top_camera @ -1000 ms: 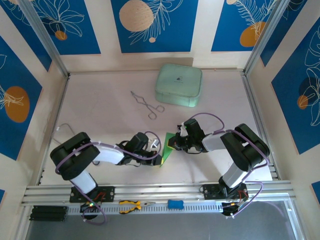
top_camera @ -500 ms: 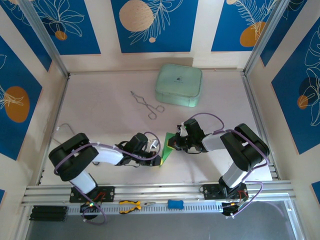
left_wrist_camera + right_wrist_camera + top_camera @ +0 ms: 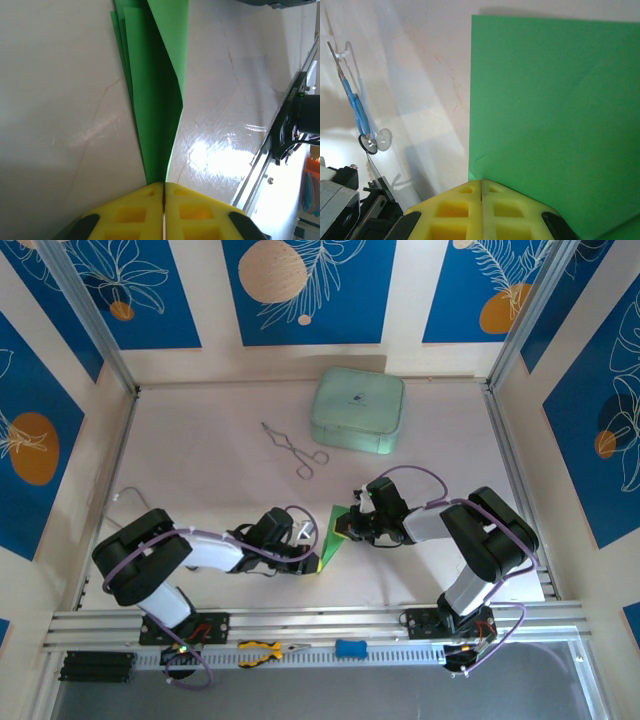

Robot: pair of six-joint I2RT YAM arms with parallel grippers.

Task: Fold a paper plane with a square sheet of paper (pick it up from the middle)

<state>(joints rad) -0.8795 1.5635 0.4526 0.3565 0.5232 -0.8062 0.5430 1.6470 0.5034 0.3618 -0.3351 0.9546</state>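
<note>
Change since a second ago: my left arm has drawn back a little toward 8 o'clock, its elbow lower over the table [image 3: 200, 480]. My right arm has not moved, and the paper keeps the same slant.
Paper plane [image 3: 331, 535]: bright green, part folded, lying near the table's 6 o'clock edge between my two grippers. It is a narrow strip running from 1 o'clock to 7 o'clock in the top view. My left wrist view shows it [image 3: 157, 100] as layered folds tapering to a point at my pads. My right wrist view shows it [image 3: 555, 100] as a broad flat panel.
Left gripper [image 3: 306, 559]: my yellow pads [image 3: 145, 215] are pressed fully together on the plane's narrow 7 o'clock tip.
Right gripper [image 3: 352, 526]: my yellow pads [image 3: 455, 215] are closed tight on the edge of the plane's 1 o'clock end.
Mint-green case [image 3: 358, 412]: at the table's 12 o'clock side, well apart from the paper.
Writing: one small dark mark on the case lid, too small to read.
Metal tongs [image 3: 295, 448]: at 8 o'clock from the case, apart from it.
Yellow-handled pliers [image 3: 262, 650]: on the front rail at 6 o'clock.
</note>
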